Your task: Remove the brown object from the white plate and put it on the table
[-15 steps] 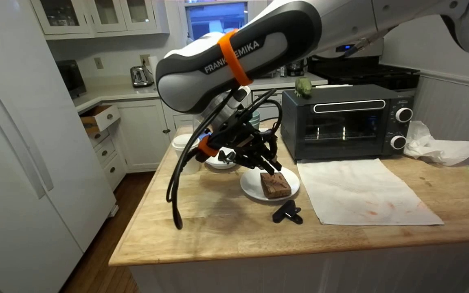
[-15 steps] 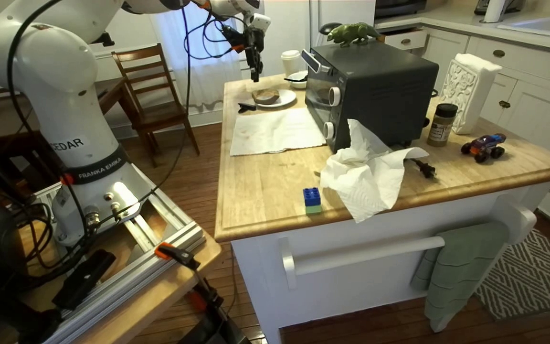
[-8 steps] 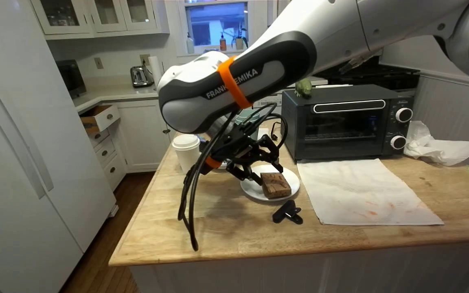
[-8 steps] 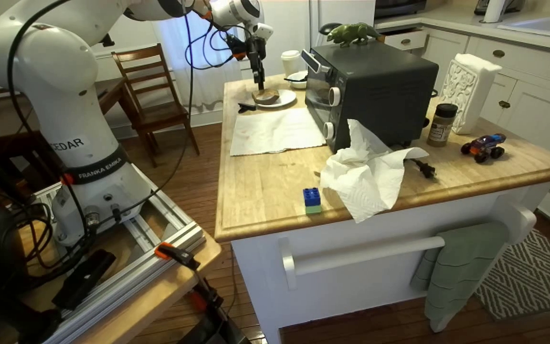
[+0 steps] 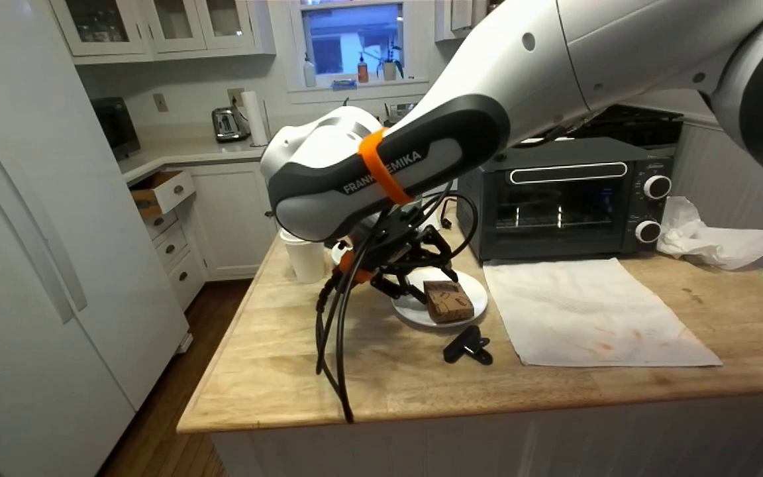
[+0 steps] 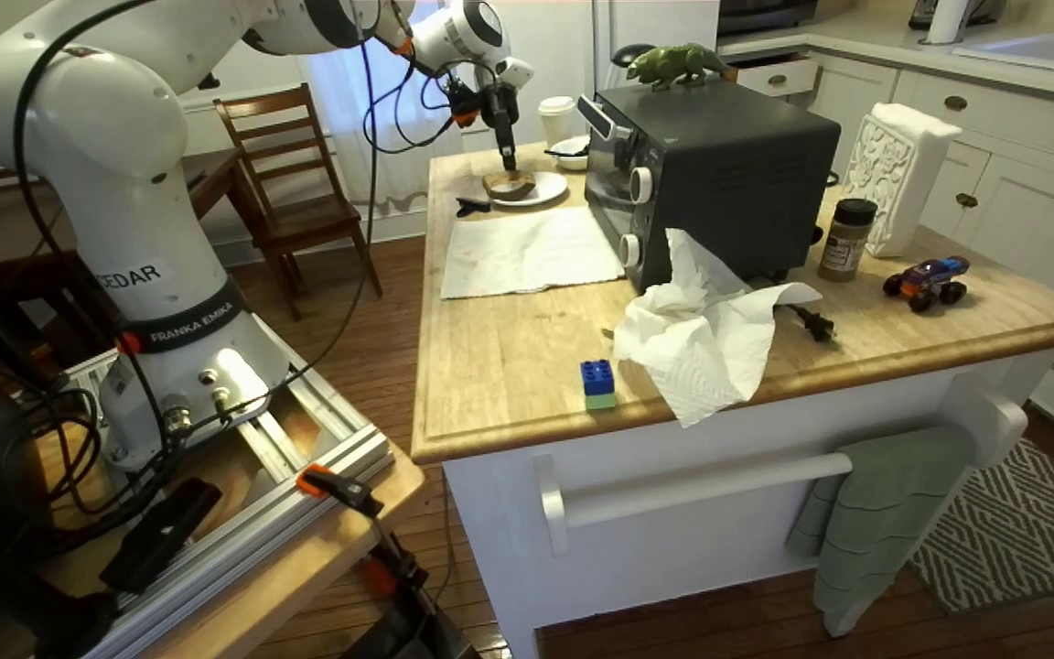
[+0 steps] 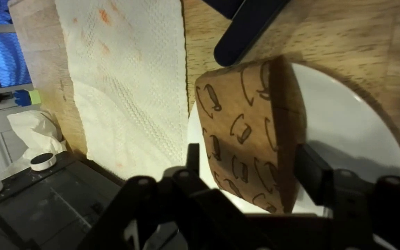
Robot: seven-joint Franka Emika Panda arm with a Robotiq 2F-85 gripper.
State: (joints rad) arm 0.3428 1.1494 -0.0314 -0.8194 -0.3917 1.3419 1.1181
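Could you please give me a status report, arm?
Gripper open at brown block, no grip yet. Block on white plate. Black clip beside plate, might obstruct.

The arm (image 5: 520,86) is glossy white and rounded, set with round grey plugs (image 5: 528,42). Its black-and-grey panel (image 5: 461,126) reads "FRANK" and "EMIKA" in white, with an orange band (image 5: 383,167) across the wording. The white base (image 6: 184,375) carries a black collar (image 6: 193,323) marked "FRANKA EMIKA", a red cap (image 6: 129,342), and a label (image 6: 129,275) above reading "CEDAR" in black. Loose cables (image 5: 340,358) are black. The fingers (image 7: 311,170) are black, jointed, with round screws (image 7: 143,181).
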